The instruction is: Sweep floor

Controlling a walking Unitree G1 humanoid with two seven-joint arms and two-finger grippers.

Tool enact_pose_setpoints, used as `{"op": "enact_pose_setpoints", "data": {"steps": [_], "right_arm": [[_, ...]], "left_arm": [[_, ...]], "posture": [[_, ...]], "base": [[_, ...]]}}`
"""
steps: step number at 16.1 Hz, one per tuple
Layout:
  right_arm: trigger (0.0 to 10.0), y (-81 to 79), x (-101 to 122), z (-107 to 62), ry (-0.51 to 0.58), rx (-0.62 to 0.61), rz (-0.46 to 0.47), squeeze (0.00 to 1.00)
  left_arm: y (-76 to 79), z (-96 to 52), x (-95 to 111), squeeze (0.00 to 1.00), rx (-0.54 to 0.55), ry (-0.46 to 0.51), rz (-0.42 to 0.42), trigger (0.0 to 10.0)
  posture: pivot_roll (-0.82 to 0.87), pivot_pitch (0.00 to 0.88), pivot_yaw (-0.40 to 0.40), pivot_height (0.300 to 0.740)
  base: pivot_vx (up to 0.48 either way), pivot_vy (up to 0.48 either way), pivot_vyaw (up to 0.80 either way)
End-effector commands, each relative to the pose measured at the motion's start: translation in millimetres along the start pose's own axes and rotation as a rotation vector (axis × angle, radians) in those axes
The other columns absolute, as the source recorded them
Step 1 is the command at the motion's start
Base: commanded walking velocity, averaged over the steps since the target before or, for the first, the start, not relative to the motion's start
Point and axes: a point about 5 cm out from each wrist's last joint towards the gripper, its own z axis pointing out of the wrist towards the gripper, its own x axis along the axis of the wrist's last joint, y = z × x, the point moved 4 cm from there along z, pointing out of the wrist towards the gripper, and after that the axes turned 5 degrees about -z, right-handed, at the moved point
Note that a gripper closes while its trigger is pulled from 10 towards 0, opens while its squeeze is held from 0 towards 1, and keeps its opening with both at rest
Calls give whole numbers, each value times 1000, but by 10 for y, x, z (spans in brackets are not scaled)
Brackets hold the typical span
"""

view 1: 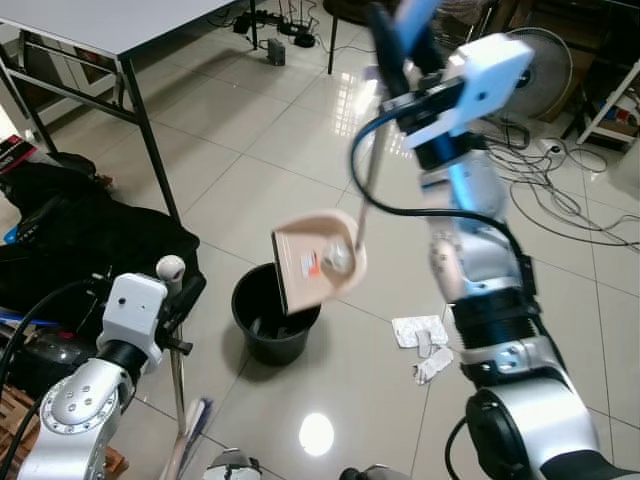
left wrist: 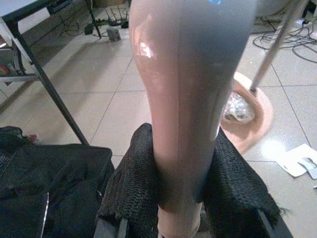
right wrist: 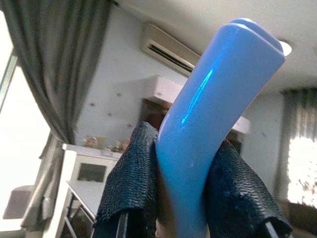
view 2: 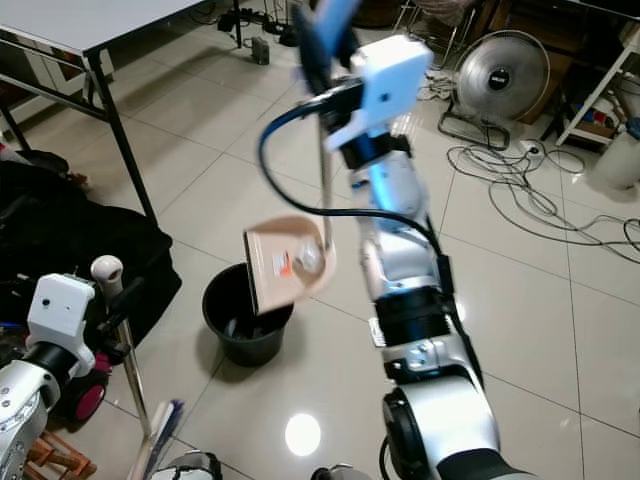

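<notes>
The right gripper [view 1: 395, 25], raised high, clamps the blue handle [right wrist: 213, 114] of a dustpan [view 1: 318, 262] hanging tilted over a bin [view 1: 272, 315], bin at the pan's 7 o'clock. The left gripper [left wrist: 181, 198] clamps a broom [view 1: 172, 275] upright.

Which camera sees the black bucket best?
The left eye view: the black bucket sits whole on the floor with the tilted dustpan over it. The right eye view shows the same bucket too, slightly smaller.
</notes>
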Motion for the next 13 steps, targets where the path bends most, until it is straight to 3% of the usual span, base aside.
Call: {"op": "enact_pose_setpoints", "data": {"steps": [1,13], "right_arm": [[10000,-73,176,107,95,43,-41,0],[10000,-689,138,29,154,204,-50,0]], "left_arm": [[-13,-29,120,0,5,43,26,10000],[3,-32,132,0,6,42,32,10000]], "posture": [[163,118,-88,740],[162,123,-97,740]], "base": [[0,0,0],[0,0,0]]}}
